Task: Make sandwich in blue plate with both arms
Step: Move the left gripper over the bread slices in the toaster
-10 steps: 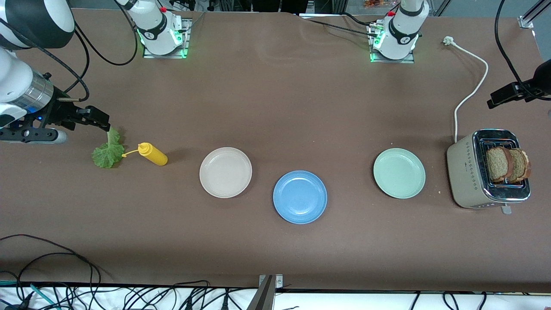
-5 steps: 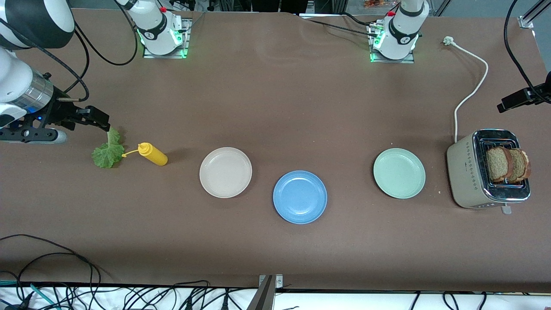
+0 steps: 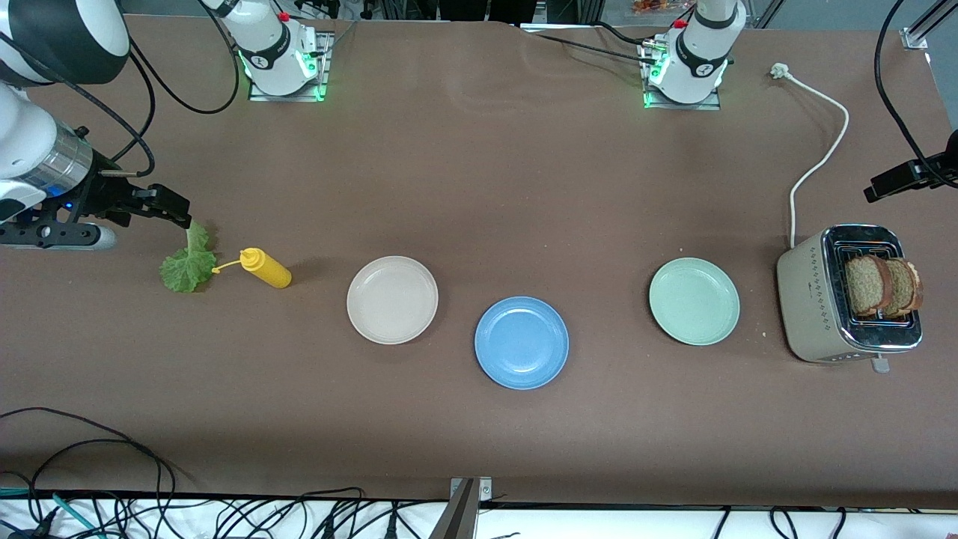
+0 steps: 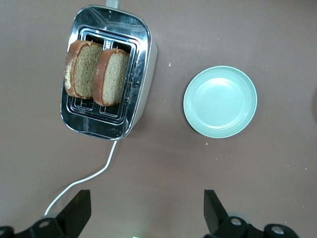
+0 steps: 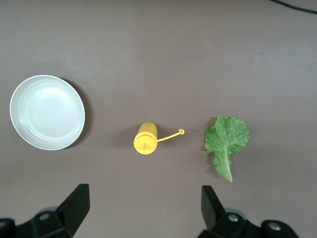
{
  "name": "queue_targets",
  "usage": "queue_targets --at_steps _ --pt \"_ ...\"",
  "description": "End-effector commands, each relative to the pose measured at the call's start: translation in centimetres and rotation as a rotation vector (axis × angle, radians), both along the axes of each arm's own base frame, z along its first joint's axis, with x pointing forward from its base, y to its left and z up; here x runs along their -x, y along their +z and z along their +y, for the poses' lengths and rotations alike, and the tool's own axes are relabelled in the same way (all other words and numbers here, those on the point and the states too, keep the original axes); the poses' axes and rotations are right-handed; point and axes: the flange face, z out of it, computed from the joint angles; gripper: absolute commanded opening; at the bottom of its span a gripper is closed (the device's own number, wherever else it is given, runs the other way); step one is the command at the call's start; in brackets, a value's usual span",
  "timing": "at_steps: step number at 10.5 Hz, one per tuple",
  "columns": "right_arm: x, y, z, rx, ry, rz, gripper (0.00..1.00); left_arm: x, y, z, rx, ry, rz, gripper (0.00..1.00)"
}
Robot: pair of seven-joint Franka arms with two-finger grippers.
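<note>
The blue plate (image 3: 522,342) lies bare at the table's middle, nearest the front camera. Two brown bread slices (image 3: 883,284) (image 4: 94,72) stand upright in the toaster (image 3: 831,307) (image 4: 141,74) at the left arm's end. A ruffled lettuce leaf (image 3: 187,263) (image 5: 227,141) lies flat at the right arm's end. My left gripper (image 3: 894,181) (image 4: 146,213) hangs open and holds nothing, high over the table beside the toaster and its cord. My right gripper (image 3: 171,206) (image 5: 143,206) hangs open with nothing in it, high over the table by the lettuce and the yellow bottle.
A yellow squeeze bottle (image 3: 266,269) (image 5: 145,138) lies beside the lettuce. A cream-white plate (image 3: 392,299) (image 5: 47,112) and a mint-green plate (image 3: 694,301) (image 4: 220,101) flank the blue one. The toaster's white cord (image 3: 819,161) (image 4: 84,181) trails toward the left arm's base.
The left gripper has drifted a little toward its own end of the table. The right arm and everything on the table stay where they were.
</note>
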Motion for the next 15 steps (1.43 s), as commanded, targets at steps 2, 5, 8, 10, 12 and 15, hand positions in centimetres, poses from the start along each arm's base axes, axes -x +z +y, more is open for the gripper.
queue_targets --at_steps 2,5,8,10,12,15 --pt "0.0 0.6 -0.2 0.013 -0.001 -0.01 1.0 -1.0 -0.2 0.8 -0.047 -0.024 -0.004 1.0" --pt "0.1 0.4 -0.2 0.013 0.002 -0.004 1.0 -2.3 -3.4 0.8 -0.095 -0.046 0.061 1.0" --pt "0.1 0.4 -0.1 0.013 0.004 -0.006 1.0 -3.6 -6.5 1.9 -0.079 -0.035 0.083 1.0" --pt "0.0 0.4 -0.2 0.013 0.002 -0.007 1.0 -4.7 -8.7 2.8 -0.069 -0.028 0.085 1.0" --pt "0.0 0.4 -0.2 0.013 0.004 -0.007 1.0 -5.2 -10.1 3.8 -0.055 -0.057 0.085 1.0" --pt "0.0 0.5 -0.2 0.012 0.004 -0.01 1.0 -6.0 -12.3 5.6 -0.039 -0.074 0.078 1.0"
